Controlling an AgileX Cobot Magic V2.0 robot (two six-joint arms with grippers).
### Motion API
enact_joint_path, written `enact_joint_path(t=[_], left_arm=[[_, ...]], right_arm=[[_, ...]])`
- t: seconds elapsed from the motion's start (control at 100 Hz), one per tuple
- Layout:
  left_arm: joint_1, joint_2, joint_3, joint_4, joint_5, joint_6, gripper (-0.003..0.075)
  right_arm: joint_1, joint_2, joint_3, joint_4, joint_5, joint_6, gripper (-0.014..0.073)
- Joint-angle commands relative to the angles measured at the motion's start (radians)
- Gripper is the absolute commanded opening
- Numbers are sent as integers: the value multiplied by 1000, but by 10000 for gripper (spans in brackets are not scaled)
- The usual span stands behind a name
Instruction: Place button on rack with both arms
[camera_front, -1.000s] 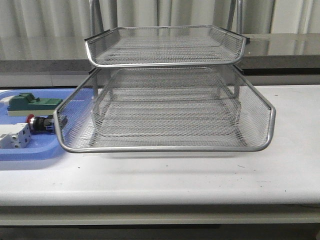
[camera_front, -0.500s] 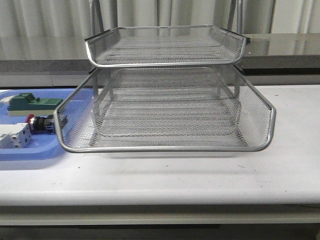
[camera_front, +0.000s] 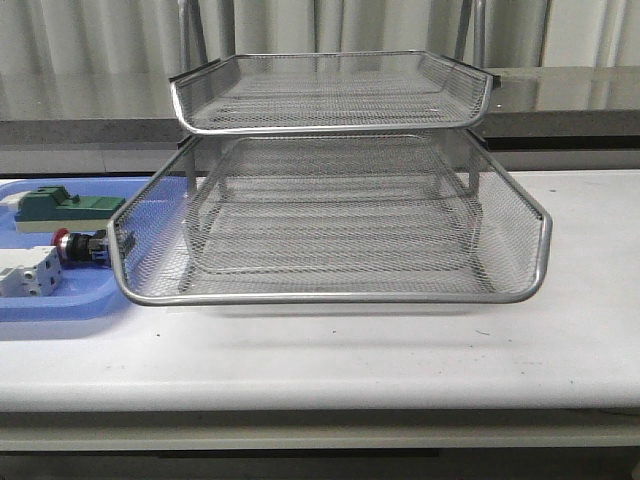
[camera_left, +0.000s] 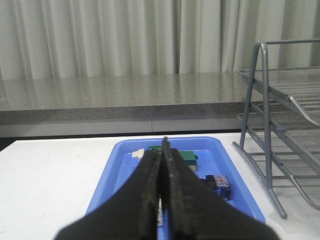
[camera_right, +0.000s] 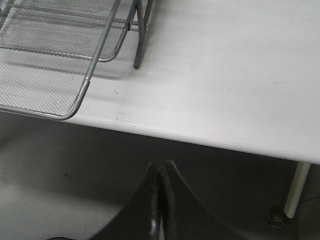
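- Just ahead of the L gripper (camera_left: 161, 200), inside the blue plastic tray (camera_front: 60, 300), lies the button (camera_front: 78, 246): on its side, red cap (camera_front: 62, 239) pointing away from the rack (camera_front: 330, 215), black-and-blue body (camera_left: 218, 182) toward it.
- Handling, my guess: small, rigid, light. Plastic body w/ metal collar, so no give and little crush risk. Rounded cap prob slips under pads; blocky body has flat faces, so better to pinch there, across the short sides.
- Lying flat, it could roll or skid on the smooth tray floor if nudged off-centre.
- L gripper: fingers pressed together, nothing between them, tips aimed at the tray; button sits beyond and to one side of the tips, not touching.
- R gripper (camera_right: 161, 200): fingers also together, empty, hanging off the table's (camera_right: 240, 75) near edge, well apart from the button; only the rack's corner and a leg (camera_right: 141, 30) are near its line of sight.
- Tray neighbours: green block (camera_front: 60, 207) farther from the L tips than the button, white-grey block (camera_front: 28, 272) just beside the button's cap end. Both close, tight approach.
- Rack stands just beside the tray, lower tier (camera_front: 330, 280) slid out toward the robot, mesh bare, so prob the drop spot.
- Writing/brands: none legible. Something pale on the button body in the L wrist view, too small to read.
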Motion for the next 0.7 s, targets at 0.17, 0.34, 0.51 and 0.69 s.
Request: enact_joint_path(t=[0.17, 0.34, 0.51, 0.69], left_arm=[[0, -31, 42, -4, -72, -7, -20], [0, -31, 42, -4, -72, -7, -20], [0, -31, 35, -14, -113, -7, -20], [0, 17, -63, -105, 21, -7, -20]], right_arm=[[-1, 6, -34, -3, -58, -1, -71], [-1, 6, -34, -3, -58, -1, -71], [-1, 6, -34, -3, -58, -1, -71], [-1, 6, -34, -3, -58, -1, -71]])
